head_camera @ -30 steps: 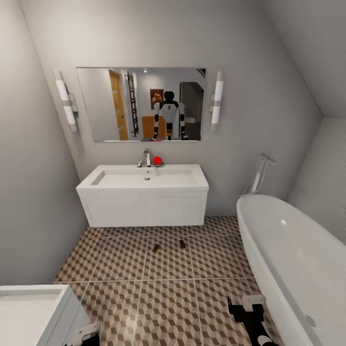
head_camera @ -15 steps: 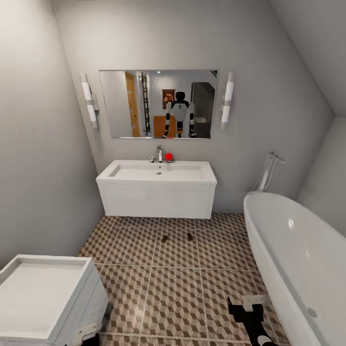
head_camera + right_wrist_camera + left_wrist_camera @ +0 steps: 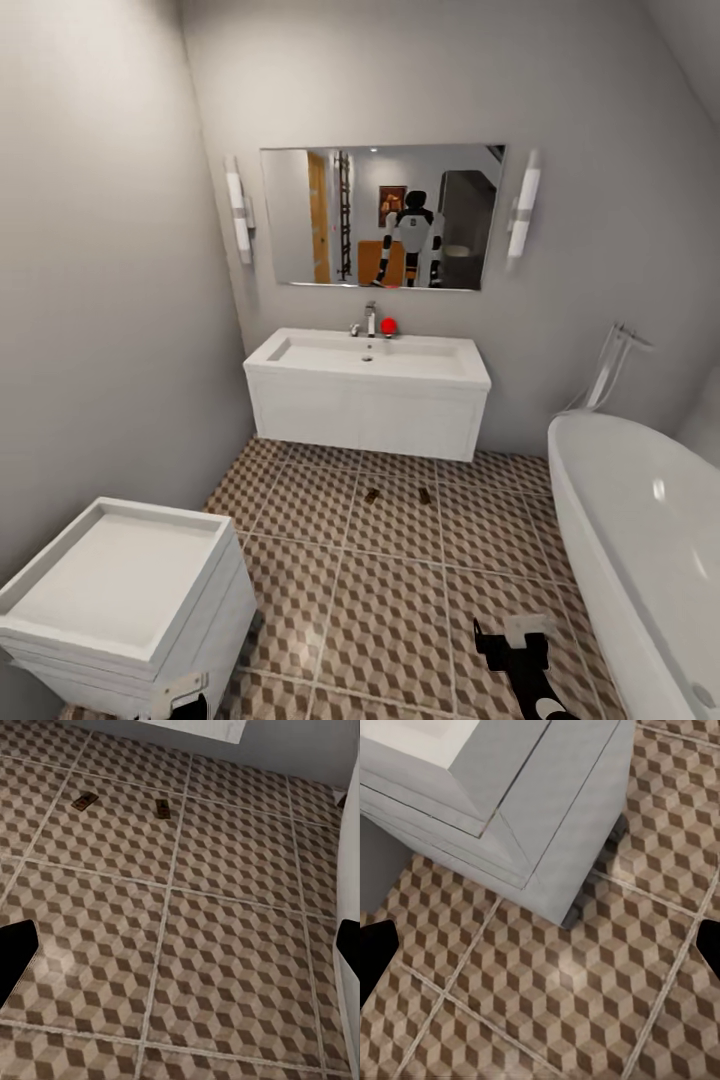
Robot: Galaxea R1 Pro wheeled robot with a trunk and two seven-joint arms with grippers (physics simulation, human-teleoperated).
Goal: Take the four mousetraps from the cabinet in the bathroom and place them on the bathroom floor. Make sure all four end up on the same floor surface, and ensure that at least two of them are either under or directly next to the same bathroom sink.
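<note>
Lying on the cube-patterned brown and beige tiled floor [image 3: 400, 590], two small brown wooden mousetraps [image 3: 372, 495] [image 3: 424, 495] sit just in front of the long white wall-hung sink [image 3: 368, 362], near each other but apart. Both the left gripper [image 3: 540, 945] and the right gripper [image 3: 180, 945] hang spread wide, gripping nothing. The risks I judge: the base clipping the white tray-topped unit [image 3: 120, 590] close at the left, brushing the white oval bathtub [image 3: 640, 540], or rolling over the placed traps.
</note>
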